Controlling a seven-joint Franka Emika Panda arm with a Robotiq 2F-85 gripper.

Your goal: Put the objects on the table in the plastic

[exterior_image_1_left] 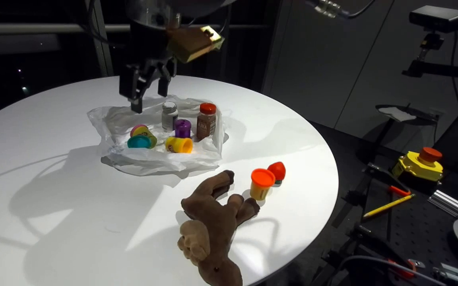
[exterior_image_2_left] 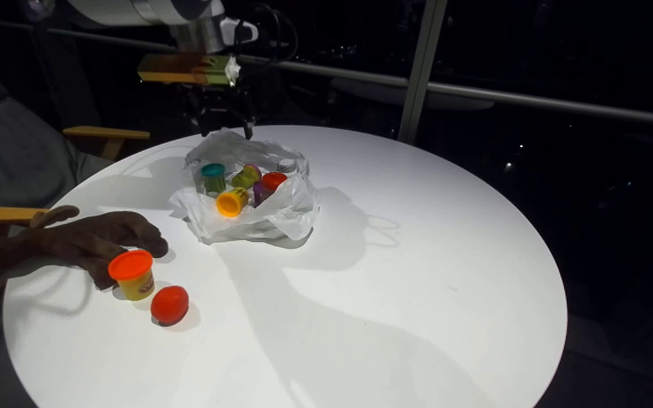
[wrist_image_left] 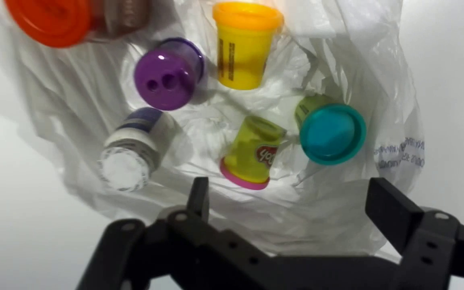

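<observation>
- Around the centre of the wrist view, a white plastic bag point(wrist_image_left: 324, 209) is seen spread, the pink-lidded tub point(wrist_image_left: 252, 153) cradled in it.
- On that view's clock face, the yellow tub point(wrist_image_left: 244, 52) is laid on its side at twelve, the teal-lidded tub point(wrist_image_left: 328, 131) placed at three, the white bottle point(wrist_image_left: 137, 143) at nine, the purple container point(wrist_image_left: 167, 76) between ten and eleven, and the red-capped jar point(wrist_image_left: 77, 20) at ten, all inside the bag.
- Fingers point(wrist_image_left: 393, 213) are set wide apart at four and seven o'clock, the bag being visible between them.
- In an exterior view, a brown plush animal point(exterior_image_1_left: 217, 226) is shown lying on the white tabletop point(exterior_image_1_left: 272, 115) at five o'clock from the bag; the fingers are held above the bag's twelve o'clock side.
- In an exterior view, an orange-lidded tub point(exterior_image_2_left: 132, 275) is stood upright at eight o'clock from the bag, a red rounded object point(exterior_image_2_left: 170, 304) just beside it at seven, both on the tabletop.
</observation>
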